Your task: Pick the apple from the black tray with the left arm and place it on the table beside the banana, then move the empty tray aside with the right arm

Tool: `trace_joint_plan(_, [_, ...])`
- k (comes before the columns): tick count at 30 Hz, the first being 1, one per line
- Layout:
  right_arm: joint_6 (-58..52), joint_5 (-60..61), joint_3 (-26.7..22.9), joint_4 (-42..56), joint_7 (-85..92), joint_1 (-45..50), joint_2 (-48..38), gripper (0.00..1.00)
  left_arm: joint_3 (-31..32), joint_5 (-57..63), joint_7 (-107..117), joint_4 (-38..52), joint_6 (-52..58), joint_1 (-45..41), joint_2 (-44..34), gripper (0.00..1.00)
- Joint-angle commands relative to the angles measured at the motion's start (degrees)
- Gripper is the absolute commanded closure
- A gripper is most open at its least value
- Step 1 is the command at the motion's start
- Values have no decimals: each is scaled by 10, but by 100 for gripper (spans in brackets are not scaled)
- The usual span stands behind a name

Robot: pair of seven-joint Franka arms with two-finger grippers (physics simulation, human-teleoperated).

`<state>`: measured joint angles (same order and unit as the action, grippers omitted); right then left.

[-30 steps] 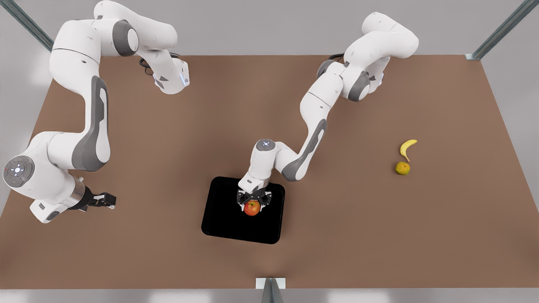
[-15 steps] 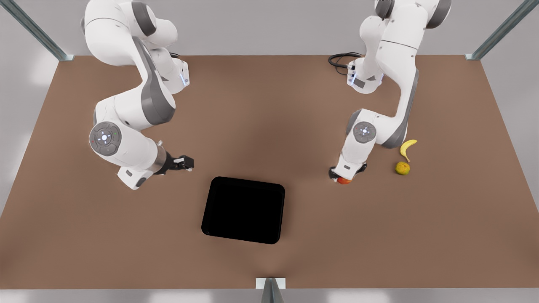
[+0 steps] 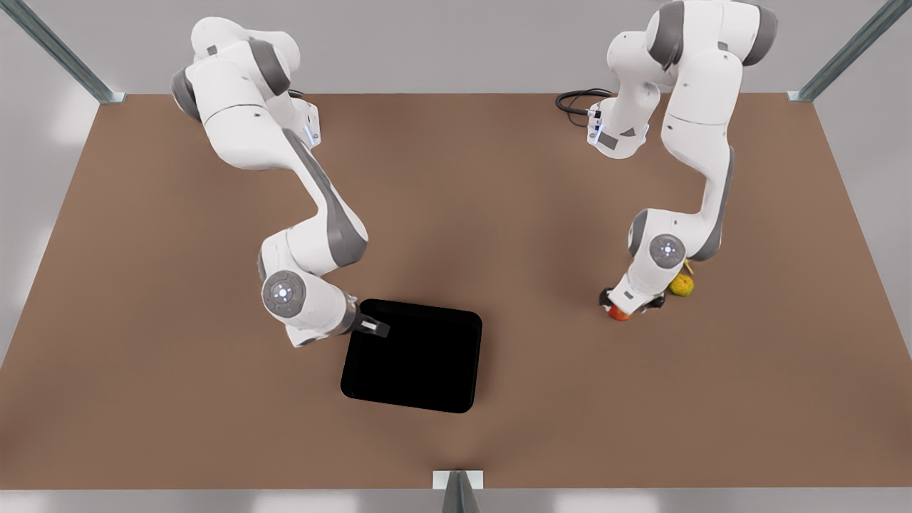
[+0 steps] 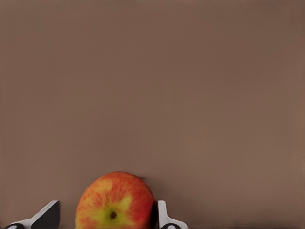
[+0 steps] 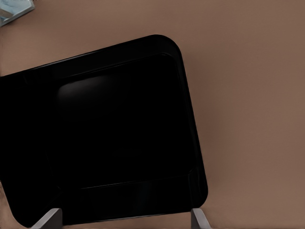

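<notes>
Beside the yellow-green fruit (image 3: 681,285), our left gripper (image 3: 627,308) is open around the apple (image 3: 618,313) on the table (image 3: 499,214), having just released it near the banana (image 3: 688,266). Our right gripper (image 3: 375,328) waits open at the empty black tray's corner.

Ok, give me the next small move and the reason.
Probably raise the left gripper clear of the apple on the table: it is beside the green fruit. The open right gripper waits at the tray corner.
</notes>
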<state>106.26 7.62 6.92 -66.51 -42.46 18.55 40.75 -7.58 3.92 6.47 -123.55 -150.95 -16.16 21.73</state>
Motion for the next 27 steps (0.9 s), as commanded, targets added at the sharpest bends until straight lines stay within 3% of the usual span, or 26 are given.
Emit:
trace_joint_plan(1, [55,-1,0,0,-141,2,9,0,-1,0,-184,16,102,0,-56,0])
trace_joint_plan(3, [54,0,-1,-21,-23,-3,11,0,3,-40,-96,237,434,0,-85,0])
trace_joint_plan(4, [54,0,-3,-32,15,-5,11,0,-2,-60,-89,301,477,1,-85,0])
trace_joint_plan(6, [54,0,-3,-50,65,-11,6,0,-22,-95,-77,311,452,11,-92,0])
trace_joint_plan(8, [54,0,-5,-62,134,-21,3,0,-26,-120,-106,250,402,26,-131,0])
trace_joint_plan(21, [137,-28,-1,-91,308,-33,64,0,-23,-114,-88,261,389,23,-121,0])
trace_joint_plan(27, [253,-23,6,-210,287,-31,34,2,-23,-114,-88,261,389,23,-120,0])
